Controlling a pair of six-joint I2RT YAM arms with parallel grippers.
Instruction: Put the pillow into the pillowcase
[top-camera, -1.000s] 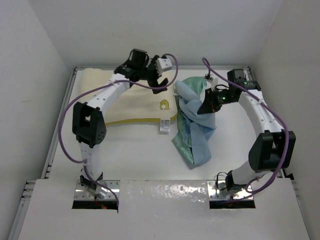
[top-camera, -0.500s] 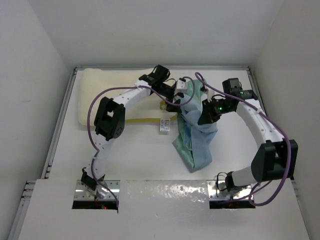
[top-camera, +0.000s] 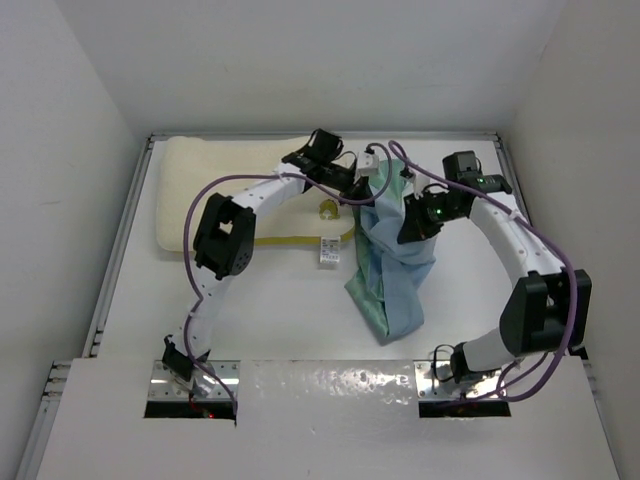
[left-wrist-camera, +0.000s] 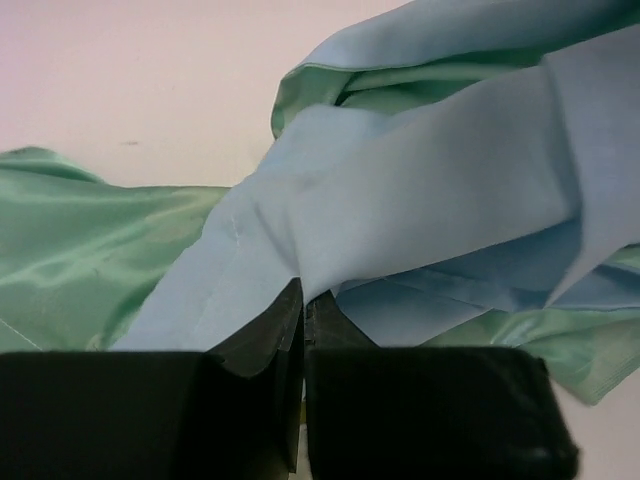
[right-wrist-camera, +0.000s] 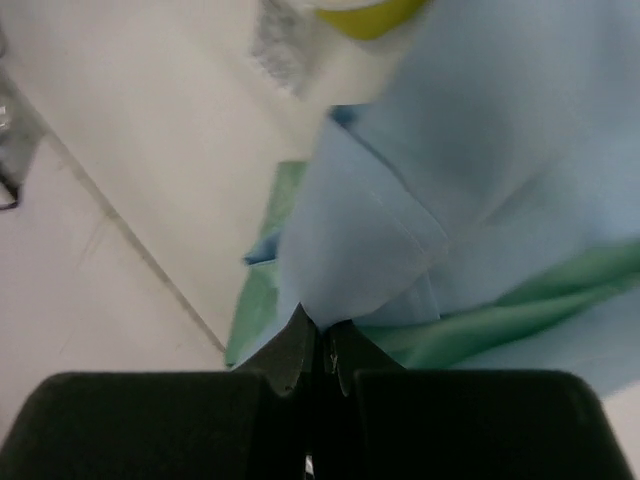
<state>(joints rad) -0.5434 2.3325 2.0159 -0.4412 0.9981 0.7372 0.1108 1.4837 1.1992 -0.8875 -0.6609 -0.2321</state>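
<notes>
The cream pillow (top-camera: 200, 190) lies flat at the back left of the table, its yellow trim and white tag (top-camera: 328, 250) facing the middle. The pillowcase (top-camera: 395, 270) is a crumpled bundle of teal-green and light blue cloth right of the pillow, its upper part lifted. At the bundle's top left my left gripper (top-camera: 368, 190) is shut on a light blue fold (left-wrist-camera: 400, 210), with the fingertips (left-wrist-camera: 303, 292) pinching the cloth. On the bundle's upper right my right gripper (top-camera: 412, 225) is shut on another light blue fold (right-wrist-camera: 370, 250), and its jaws (right-wrist-camera: 322, 325) are closed.
White walls close in the table on three sides, and a metal rail (top-camera: 115, 270) runs along its left edge. Purple cables (top-camera: 400, 165) loop over both arms above the pillowcase. The white table (top-camera: 280, 300) shows bare in front of the pillow.
My left arm swung right from above the pillow to the pillowcase, and its open gripper shut on a blue fold. The right gripper kept its hold and sank slightly.
</notes>
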